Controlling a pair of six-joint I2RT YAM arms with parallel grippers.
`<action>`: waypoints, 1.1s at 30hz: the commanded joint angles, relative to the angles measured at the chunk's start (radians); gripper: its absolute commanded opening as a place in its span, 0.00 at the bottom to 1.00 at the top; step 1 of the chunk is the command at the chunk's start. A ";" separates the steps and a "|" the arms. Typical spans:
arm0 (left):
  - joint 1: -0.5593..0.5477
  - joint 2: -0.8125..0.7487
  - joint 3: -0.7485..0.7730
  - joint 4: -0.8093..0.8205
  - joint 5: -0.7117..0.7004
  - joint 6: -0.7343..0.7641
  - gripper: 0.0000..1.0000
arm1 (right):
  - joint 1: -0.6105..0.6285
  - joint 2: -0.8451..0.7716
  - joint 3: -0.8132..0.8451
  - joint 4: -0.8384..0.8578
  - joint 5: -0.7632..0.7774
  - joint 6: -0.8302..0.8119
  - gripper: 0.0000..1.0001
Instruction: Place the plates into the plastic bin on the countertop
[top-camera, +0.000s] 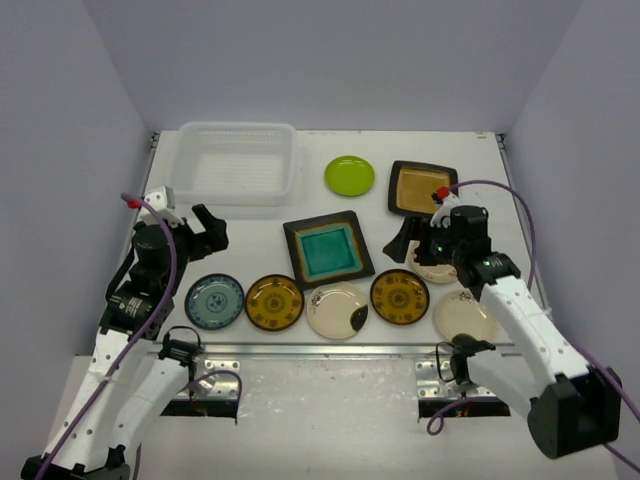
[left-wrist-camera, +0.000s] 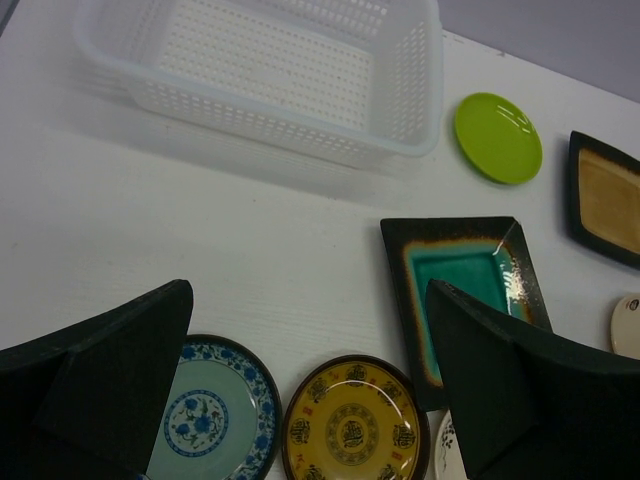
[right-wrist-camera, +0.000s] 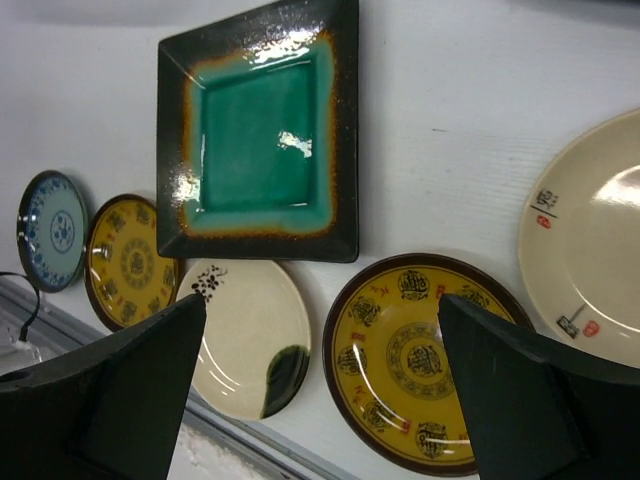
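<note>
The empty plastic bin (top-camera: 237, 162) stands at the back left of the countertop (top-camera: 250, 235). Plates lie flat on the countertop: a lime-green one (top-camera: 349, 176), an amber square (top-camera: 420, 187), a teal square (top-camera: 328, 250), and along the front a blue patterned one (top-camera: 214, 301), two yellow-brown ones (top-camera: 274, 302) (top-camera: 399, 296) and cream ones (top-camera: 337, 310) (top-camera: 463, 316). My left gripper (top-camera: 205, 232) (left-wrist-camera: 308, 290) hangs open above bare table in front of the bin. My right gripper (top-camera: 410, 240) (right-wrist-camera: 322, 300) is open near the right yellow-brown plate (right-wrist-camera: 420, 360), holding nothing.
A metal rail (top-camera: 330, 350) runs along the near table edge, just in front of the plate row. Grey walls close in the table on the left, back and right. Another cream plate (top-camera: 432, 270) lies partly under the right wrist.
</note>
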 joint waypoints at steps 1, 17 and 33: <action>-0.018 -0.015 -0.005 0.043 0.019 0.001 1.00 | -0.002 0.280 0.117 0.174 -0.198 -0.023 0.99; -0.055 0.056 -0.010 0.058 0.087 0.022 1.00 | -0.003 1.061 0.594 0.014 -0.432 -0.214 0.85; -0.074 0.076 -0.008 0.061 0.100 0.031 1.00 | -0.049 1.224 0.549 0.206 -0.640 -0.073 0.24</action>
